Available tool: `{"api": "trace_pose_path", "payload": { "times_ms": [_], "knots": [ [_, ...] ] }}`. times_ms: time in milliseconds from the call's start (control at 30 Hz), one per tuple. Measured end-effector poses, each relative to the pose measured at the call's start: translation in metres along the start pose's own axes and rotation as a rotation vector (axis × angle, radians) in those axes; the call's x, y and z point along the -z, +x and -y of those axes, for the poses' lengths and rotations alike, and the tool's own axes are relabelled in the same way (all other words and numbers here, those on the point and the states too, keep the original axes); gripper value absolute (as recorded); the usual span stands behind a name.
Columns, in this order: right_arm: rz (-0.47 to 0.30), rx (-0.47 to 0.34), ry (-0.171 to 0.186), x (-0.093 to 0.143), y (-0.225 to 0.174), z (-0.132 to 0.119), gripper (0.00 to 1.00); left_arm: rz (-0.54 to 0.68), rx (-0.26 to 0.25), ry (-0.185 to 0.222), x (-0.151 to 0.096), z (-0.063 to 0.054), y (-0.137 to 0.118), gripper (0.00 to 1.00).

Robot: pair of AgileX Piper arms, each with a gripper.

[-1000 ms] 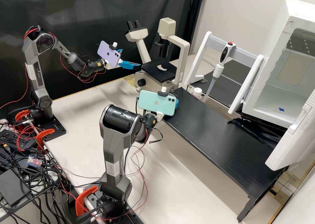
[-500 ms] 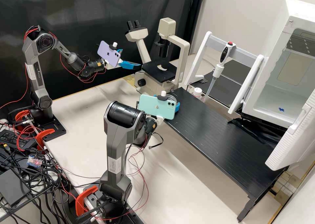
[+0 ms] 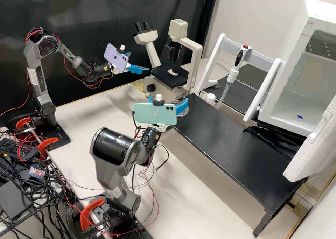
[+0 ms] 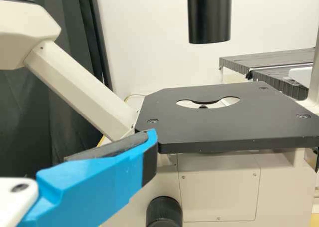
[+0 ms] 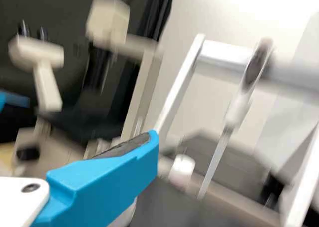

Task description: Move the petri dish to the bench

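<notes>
The petri dish (image 3: 183, 115) sits at the table's (image 3: 224, 137) corner nearest the microscope (image 3: 196, 58), and the job looks all but finished: what remains is a clean exit. The right gripper (image 3: 168, 99) is spread wide, one blue finger close by the dish; whether they touch, I cannot tell. Best to draw straight back, level and slow, keeping the spread until both fingers are well past the rim, since a sideways swing could drag the light dish off the edge. Lift or turn only after that. The left gripper (image 3: 140, 62), also spread, does best kept out of it.
</notes>
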Motion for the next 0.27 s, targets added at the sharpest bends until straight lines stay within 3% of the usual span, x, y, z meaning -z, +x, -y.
{"api": "trace_pose_path", "payload": {
  "times_ms": [133,267],
  "knots": [
    [0.012,-0.202,0.038,0.009,-0.013,-0.031,1.00,0.000,0.000,0.000,0.000,0.000,0.000,1.00],
    [0.069,-0.322,0.094,0.001,-0.018,-0.049,1.00,0.000,0.000,0.000,0.000,0.000,0.000,1.00]
  ]
}}
